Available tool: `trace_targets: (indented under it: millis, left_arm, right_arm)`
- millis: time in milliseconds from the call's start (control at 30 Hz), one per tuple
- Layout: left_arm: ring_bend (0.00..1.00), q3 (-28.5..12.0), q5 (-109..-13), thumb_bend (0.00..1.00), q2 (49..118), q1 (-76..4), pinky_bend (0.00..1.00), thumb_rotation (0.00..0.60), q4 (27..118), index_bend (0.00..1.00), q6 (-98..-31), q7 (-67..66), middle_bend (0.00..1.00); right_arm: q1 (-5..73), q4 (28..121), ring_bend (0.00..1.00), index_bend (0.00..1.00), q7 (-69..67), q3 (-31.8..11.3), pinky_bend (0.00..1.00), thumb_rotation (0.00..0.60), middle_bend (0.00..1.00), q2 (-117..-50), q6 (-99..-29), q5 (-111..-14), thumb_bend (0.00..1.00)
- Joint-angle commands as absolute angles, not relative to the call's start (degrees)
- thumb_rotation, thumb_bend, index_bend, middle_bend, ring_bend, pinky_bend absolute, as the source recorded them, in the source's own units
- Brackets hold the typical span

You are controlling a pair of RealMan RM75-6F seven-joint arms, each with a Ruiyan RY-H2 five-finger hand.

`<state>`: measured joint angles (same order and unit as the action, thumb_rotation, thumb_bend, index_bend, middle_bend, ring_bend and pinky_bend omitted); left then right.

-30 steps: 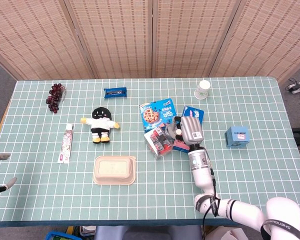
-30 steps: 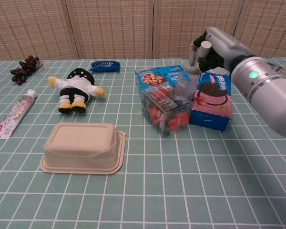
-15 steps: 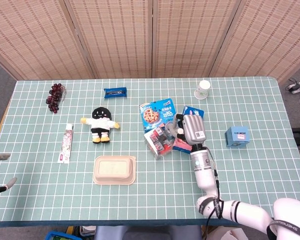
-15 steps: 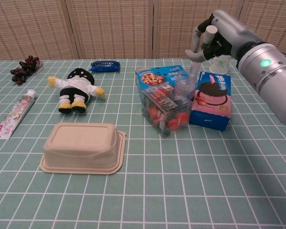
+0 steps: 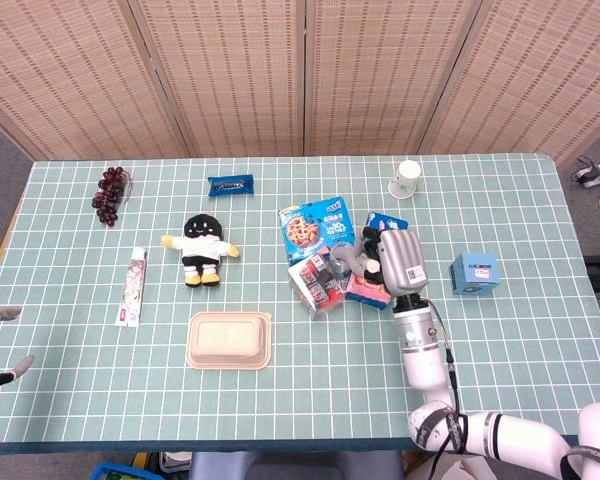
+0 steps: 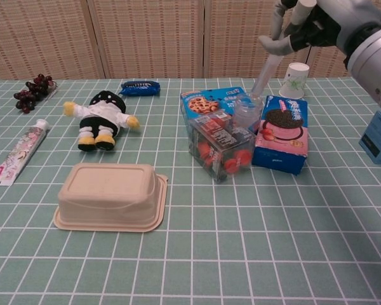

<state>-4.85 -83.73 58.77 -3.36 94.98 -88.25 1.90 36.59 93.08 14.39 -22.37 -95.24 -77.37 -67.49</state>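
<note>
My right hand (image 5: 398,262) (image 6: 308,22) is raised above the table's middle and pinches the end of a clear, stiff tube (image 6: 265,71). The tube slants down into a clear cup. That cup rests on a clear box of strawberries (image 6: 221,145) (image 5: 318,281), between a blue cookie packet (image 5: 315,225) and a pink-and-blue biscuit box (image 6: 280,133). Only the fingertips of my left hand (image 5: 0,340) show, at the left edge of the head view, spread apart and holding nothing.
A paper cup (image 5: 405,180) stands behind the right hand and a small blue box (image 5: 476,272) lies to its right. Further left are a plush doll (image 5: 200,248), a beige lidded tray (image 5: 229,340), a tube (image 5: 132,285), grapes (image 5: 109,194) and a blue snack pack (image 5: 229,185).
My right hand has risen and shifted right, drawing the clear tube up from the cup. The left hand has not moved.
</note>
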Motion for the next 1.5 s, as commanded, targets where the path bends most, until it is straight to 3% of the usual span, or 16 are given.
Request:
trace_targets:
  millis: [33, 500, 1000, 1300, 1500]
  left_arm:
    - [0.3, -4.89, -83.7, 0.14, 58.78, -3.34, 0.45, 0.6, 95.01, 0.36, -88.32, 1.89, 0.35]
    - [0.3, -4.88, -83.88, 0.14, 58.74, -3.18, 0.45, 0.6, 95.23, 0.36, -88.7, 1.68, 0.35]
    - [0.3, -4.82, -84.22, 0.14, 58.43, -2.93, 0.45, 0.6, 95.63, 0.36, -89.17, 1.83, 0.35]
    - [0.3, -4.87, -84.1, 0.14, 58.35, -2.92, 0.45, 0.6, 95.73, 0.36, -89.13, 1.73, 0.35]
    - [0.3, -4.84, -84.12, 0.14, 58.29, -2.9, 0.45, 0.6, 95.83, 0.36, -89.11, 1.66, 0.35]
  right_arm:
    - [35.48, 96.0, 1.0, 0.81, 14.38, -21.89, 1.0, 0.6, 1.0, -93.66, -78.55, -68.73, 0.5]
    - [32.11, 108.78, 1.0, 0.82, 9.11, -19.42, 1.0, 0.6, 1.0, -87.82, -77.04, -69.9, 0.51]
    - [30.62, 116.6, 1.0, 0.82, -8.89, -18.84, 1.0, 0.6, 1.0, -80.22, -64.65, -63.15, 0.51]
    - [32.99, 118.17, 1.0, 0.82, 5.13, -14.92, 1.0, 0.6, 1.0, -76.34, -62.78, -61.46, 0.51]
    - [34.43, 121.78, 1.0, 0.82, 17.05, -12.75, 1.0, 0.6, 1.0, -74.7, -65.13, -58.83, 0.51]
